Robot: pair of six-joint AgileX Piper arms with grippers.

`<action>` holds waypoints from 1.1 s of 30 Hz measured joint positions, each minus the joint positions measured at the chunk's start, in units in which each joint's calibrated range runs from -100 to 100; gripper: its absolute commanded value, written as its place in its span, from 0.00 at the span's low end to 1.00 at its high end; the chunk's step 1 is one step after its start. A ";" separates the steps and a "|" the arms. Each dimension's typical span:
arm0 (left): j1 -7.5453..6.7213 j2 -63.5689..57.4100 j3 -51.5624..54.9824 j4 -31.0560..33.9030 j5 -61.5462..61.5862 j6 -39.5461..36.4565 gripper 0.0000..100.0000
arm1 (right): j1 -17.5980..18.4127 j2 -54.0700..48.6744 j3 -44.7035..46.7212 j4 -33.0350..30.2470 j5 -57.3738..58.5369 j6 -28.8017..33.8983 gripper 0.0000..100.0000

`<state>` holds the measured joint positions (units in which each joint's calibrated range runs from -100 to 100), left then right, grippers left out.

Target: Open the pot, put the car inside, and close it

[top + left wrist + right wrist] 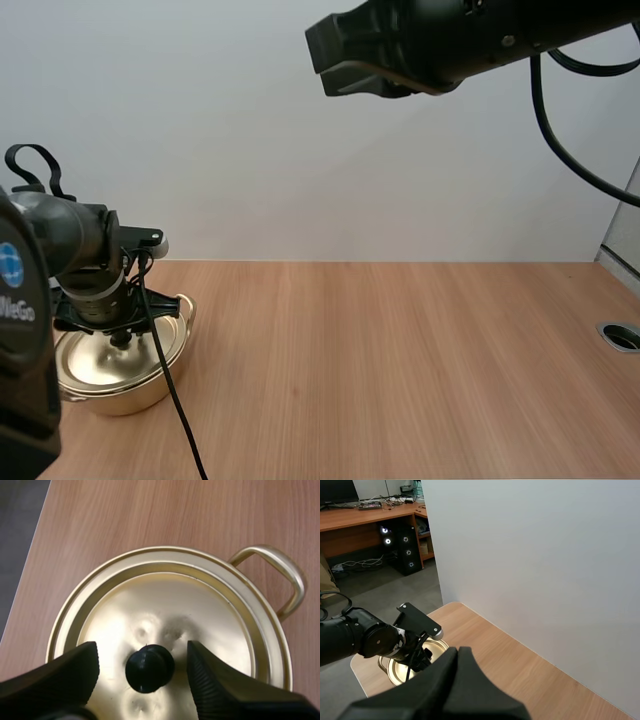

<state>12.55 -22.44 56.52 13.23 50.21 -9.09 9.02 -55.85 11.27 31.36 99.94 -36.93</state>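
Note:
A golden pot [160, 372] stands at the table's left edge with its lid [92, 358] on. In the left wrist view, the lid [200, 610] has a black knob [150, 668] at its centre and the pot's loop handle [292, 577] sticks out to one side. My left gripper [141, 652] hangs just over the lid, open, one finger on each side of the knob without touching it. In the high view, it [122, 338] points slantwise down at the pot. My right gripper [345, 65] is raised high above the table, and its fingers [457, 655] lie together as one dark wedge, holding nothing.
The wooden table [400, 370] stretches bare to the right of the pot. A round cable hole [622, 336] sits near the right edge. The pot [390, 672] stands close to the table's left corner, with floor beyond the edge.

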 measured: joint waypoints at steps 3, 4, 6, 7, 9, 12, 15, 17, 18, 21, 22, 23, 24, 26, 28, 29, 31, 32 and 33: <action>0.00 -0.24 0.00 0.22 -0.97 0.00 0.87 | 0.00 0.00 0.00 0.00 0.00 0.00 0.00; 0.00 -0.60 0.00 0.50 -1.43 0.00 0.87 | 0.00 0.00 0.00 0.00 0.00 0.00 0.00; 0.00 -1.71 -0.14 1.65 -2.39 0.00 0.87 | 0.00 0.00 0.00 0.00 0.00 0.00 0.00; 0.00 -2.49 -0.70 2.22 -2.54 0.00 0.87 | 0.00 0.00 0.00 0.00 0.00 0.00 0.00; 0.00 -4.03 -1.81 3.71 -2.93 0.00 0.87 | 0.00 0.00 0.00 0.00 0.00 0.00 0.00; 0.00 -6.36 -3.92 7.28 -2.93 0.00 0.87 | 0.00 0.00 0.00 0.00 0.00 0.00 0.00; 0.00 -8.40 -6.07 8.60 -3.24 0.00 0.87 | 0.00 0.00 0.00 0.00 0.00 0.00 0.00; 0.00 -9.76 -6.92 8.71 -3.24 -0.25 0.92 | 0.00 0.00 0.00 0.00 0.00 0.00 0.00; 0.00 -10.38 -6.87 8.71 -3.24 -0.73 0.99 | 0.00 0.00 0.00 0.00 0.00 0.00 0.00; 0.00 -12.22 -6.87 8.88 -2.88 -2.19 1.00 | 0.00 0.00 0.00 0.00 0.00 0.00 0.00; 0.00 -12.53 -6.87 9.53 -2.66 -2.30 1.00 | 0.00 0.00 0.00 0.00 0.00 0.00 0.00; 0.00 -12.62 -6.87 10.28 -2.21 -2.30 1.00 | 0.00 0.00 0.00 0.00 0.00 0.00 0.00; 0.00 -12.62 -6.87 10.95 -1.42 -2.30 1.00 | 0.00 0.00 0.00 0.00 0.00 0.00 0.00; 0.00 -12.62 -6.87 11.43 -0.81 -2.30 1.00 | 0.00 0.00 0.00 0.00 0.00 0.00 0.00; 0.00 -12.62 -6.87 11.43 0.74 -2.30 1.00 | 0.00 0.00 0.00 0.00 0.00 0.00 0.00; 0.00 -12.62 -6.87 11.52 1.48 -2.30 1.00 | 0.00 0.00 0.00 0.00 0.00 0.00 0.00; 0.00 -12.62 -6.87 12.74 1.49 -2.00 1.00 | 0.00 0.00 0.00 -0.16 0.00 -0.08 0.00; 0.00 -12.62 -6.87 13.04 1.49 -1.40 1.00 | 0.00 0.00 0.00 -0.56 0.00 -0.08 0.00; 0.00 -12.62 -6.87 13.04 1.73 -0.44 1.00 | 0.00 0.00 0.00 -1.49 0.00 -0.08 0.00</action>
<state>12.55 -35.06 49.66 26.27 51.94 -9.53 9.02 -55.85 11.27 29.87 99.94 -37.01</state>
